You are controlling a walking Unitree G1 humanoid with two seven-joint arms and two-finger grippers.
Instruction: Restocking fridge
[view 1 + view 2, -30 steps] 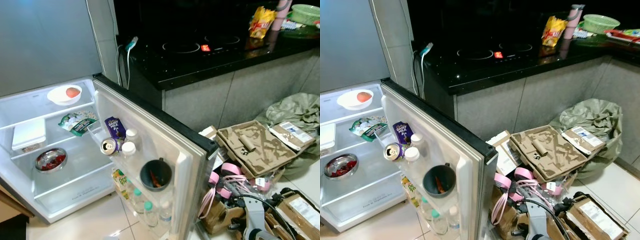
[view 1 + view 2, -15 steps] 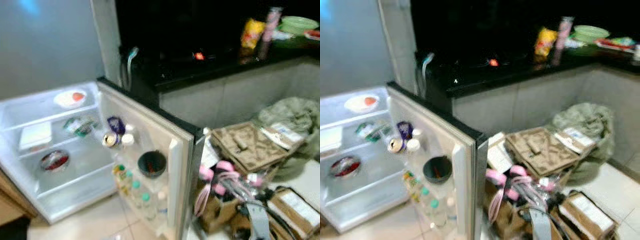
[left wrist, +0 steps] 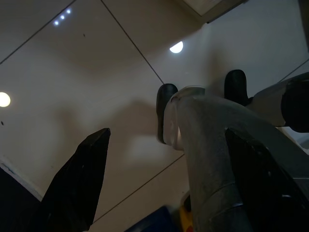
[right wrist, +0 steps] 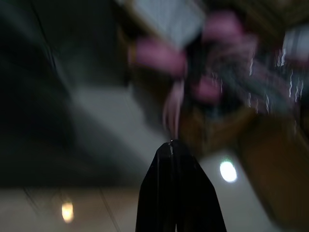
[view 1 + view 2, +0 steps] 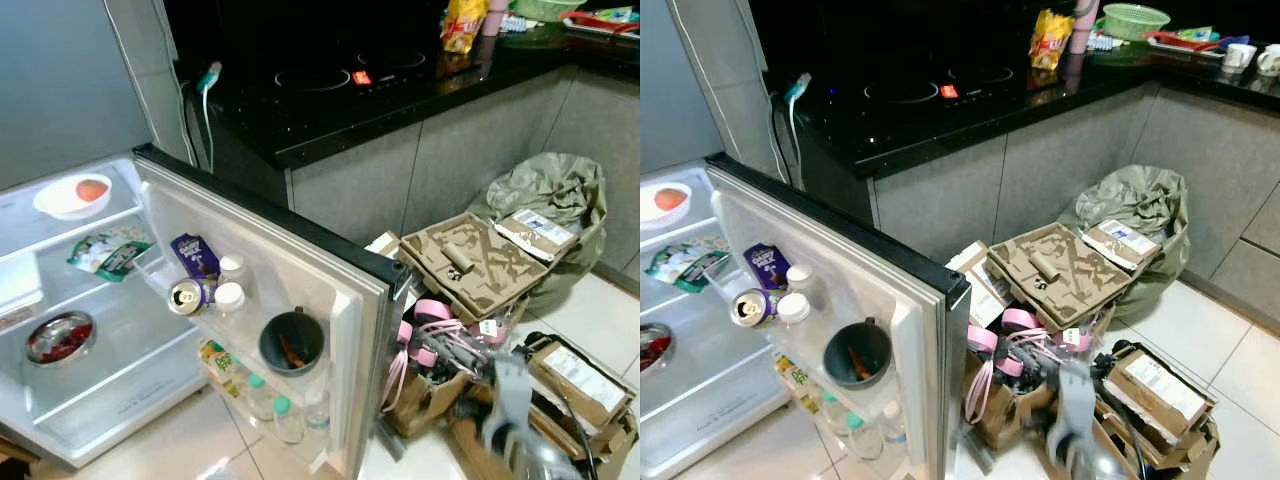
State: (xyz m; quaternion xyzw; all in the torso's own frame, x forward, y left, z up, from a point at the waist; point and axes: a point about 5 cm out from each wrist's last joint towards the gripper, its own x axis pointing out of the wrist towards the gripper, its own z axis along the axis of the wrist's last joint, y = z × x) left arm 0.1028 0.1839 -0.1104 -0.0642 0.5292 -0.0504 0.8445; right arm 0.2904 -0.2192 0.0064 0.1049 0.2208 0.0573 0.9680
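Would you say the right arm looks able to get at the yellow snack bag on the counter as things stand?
Probably not yet: the right gripper hangs low by the floor clutter, while the yellow snack bag sits far back on the black counter.

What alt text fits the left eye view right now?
An open fridge door holds a can, bottles and a dark cup; a bowl sits on a shelf inside. Cardboard clutter lies right, below a black counter.

head stereo pair looking down at open fridge [image 5: 150, 290], wrist cameras facing floor [image 3: 87, 72]
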